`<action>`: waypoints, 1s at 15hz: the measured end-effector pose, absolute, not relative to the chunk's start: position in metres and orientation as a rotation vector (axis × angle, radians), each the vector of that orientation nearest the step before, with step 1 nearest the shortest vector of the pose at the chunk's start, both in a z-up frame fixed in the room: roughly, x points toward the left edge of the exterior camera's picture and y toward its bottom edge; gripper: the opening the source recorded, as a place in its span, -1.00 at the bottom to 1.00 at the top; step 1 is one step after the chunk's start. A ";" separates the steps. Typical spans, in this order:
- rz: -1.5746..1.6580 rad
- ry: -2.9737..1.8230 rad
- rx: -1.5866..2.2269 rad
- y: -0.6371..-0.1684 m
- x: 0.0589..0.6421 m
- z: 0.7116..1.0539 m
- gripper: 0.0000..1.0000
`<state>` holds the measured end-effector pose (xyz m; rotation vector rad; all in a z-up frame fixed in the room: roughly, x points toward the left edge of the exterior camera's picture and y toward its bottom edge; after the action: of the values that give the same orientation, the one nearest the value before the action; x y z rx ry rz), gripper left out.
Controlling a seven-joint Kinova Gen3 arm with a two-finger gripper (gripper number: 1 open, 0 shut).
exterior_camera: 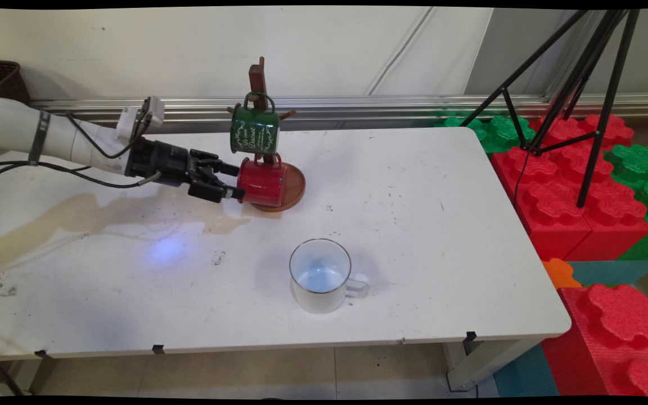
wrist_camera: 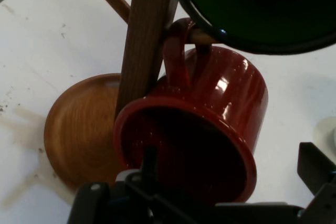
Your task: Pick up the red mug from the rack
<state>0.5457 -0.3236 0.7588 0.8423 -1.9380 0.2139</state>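
At the near side of the table point(exterior_camera: 104, 304) a white mug point(exterior_camera: 320, 275) stands upright, mouth up, handle to the right, well apart from everything else. Farther back, the arm point(exterior_camera: 48, 138) reaches in slanting down from the left, wrist straight, black cables hanging under it. Its gripper point(exterior_camera: 236, 181) points right at the mouth of a red mug point(exterior_camera: 264, 181), which hangs by its handle from a peg on a wooden mug stand point(exterior_camera: 258, 79), mouth turned toward the hand. In the hand view one finger point(wrist_camera: 149, 163) reaches into the mug's mouth and the other sits outside its wall at the right, so the jaws straddle the rim, fully open; whether they press on it cannot be told. A green mug point(exterior_camera: 255, 129) hangs just above. The stand's round base point(exterior_camera: 296, 188) rests on the table.
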 end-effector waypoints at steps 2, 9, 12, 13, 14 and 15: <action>0.209 -1.930 0.850 -0.325 0.544 0.756 1.00; 0.194 -1.896 0.877 -0.333 0.538 0.745 1.00; 0.187 -1.884 0.885 -0.336 0.536 0.742 1.00; 0.184 -1.879 0.887 -0.337 0.535 0.741 1.00; 0.180 -1.876 0.889 -0.337 0.535 0.740 1.00; 0.176 -1.872 0.891 -0.338 0.534 0.739 1.00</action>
<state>0.5340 -0.3377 0.7392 0.8913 -1.8719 0.1758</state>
